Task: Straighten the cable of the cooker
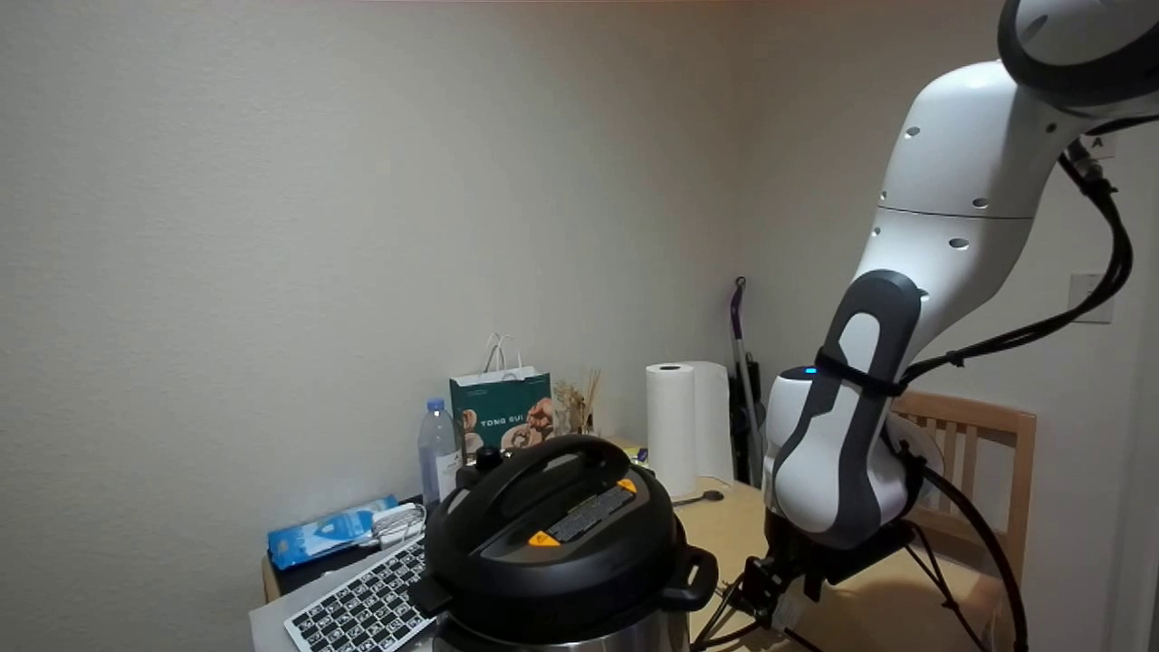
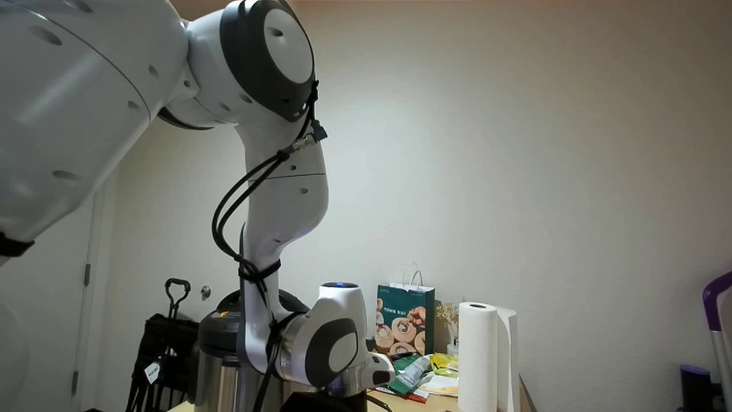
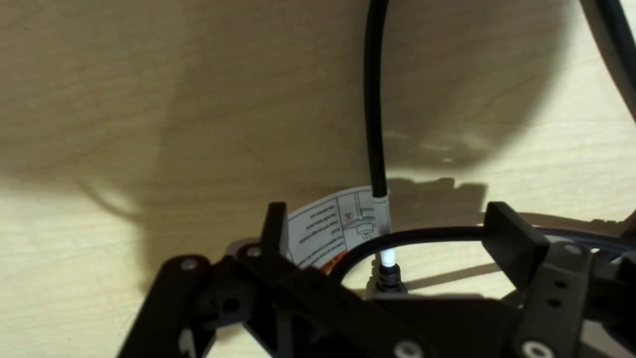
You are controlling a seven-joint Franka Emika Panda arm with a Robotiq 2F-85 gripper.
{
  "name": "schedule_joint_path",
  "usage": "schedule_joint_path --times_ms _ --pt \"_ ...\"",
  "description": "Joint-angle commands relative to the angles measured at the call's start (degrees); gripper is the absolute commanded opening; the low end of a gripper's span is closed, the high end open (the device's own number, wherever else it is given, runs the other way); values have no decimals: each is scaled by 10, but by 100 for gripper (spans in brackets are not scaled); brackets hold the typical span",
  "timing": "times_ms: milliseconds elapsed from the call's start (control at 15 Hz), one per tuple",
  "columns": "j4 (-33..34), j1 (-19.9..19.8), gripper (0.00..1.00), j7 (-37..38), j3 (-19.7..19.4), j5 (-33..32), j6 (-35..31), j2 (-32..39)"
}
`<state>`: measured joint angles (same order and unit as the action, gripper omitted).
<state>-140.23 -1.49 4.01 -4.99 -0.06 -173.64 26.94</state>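
The cooker (image 1: 561,552), with a black lid and steel body, stands on the table; it is partly behind my arm in an exterior view (image 2: 220,332). In the wrist view its black cable (image 3: 375,99) runs down to a white sleeve and a black plug end (image 3: 389,278). A black loop (image 3: 422,236) arcs across between my fingers. A white printed tag (image 3: 325,231) hangs by the cable. My gripper (image 3: 392,233) is open, fingers wide apart, with the sleeve between them but not squeezed. In an exterior view my gripper (image 1: 765,589) is low, beside the cooker.
A keyboard (image 1: 371,598), a bottle (image 1: 439,453) and a green paper bag (image 1: 502,412) stand near the cooker. Paper towel rolls (image 1: 670,430) stand behind it. Snack packets (image 2: 417,372) lie by the bag. A wooden chair (image 1: 973,453) is beyond my arm.
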Motion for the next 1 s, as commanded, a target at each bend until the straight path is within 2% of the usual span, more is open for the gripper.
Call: schedule_joint_path --times_ms 0,267,333,533,933 --pt "-2 8 100 -11 -10 -8 4 11" --pt "10 0 100 -20 -7 -11 11 50" --pt "16 -2 76 -22 -6 -10 16 58" --pt "32 -17 62 -32 3 -8 25 76" --pt "42 -41 26 -41 9 -1 44 72"
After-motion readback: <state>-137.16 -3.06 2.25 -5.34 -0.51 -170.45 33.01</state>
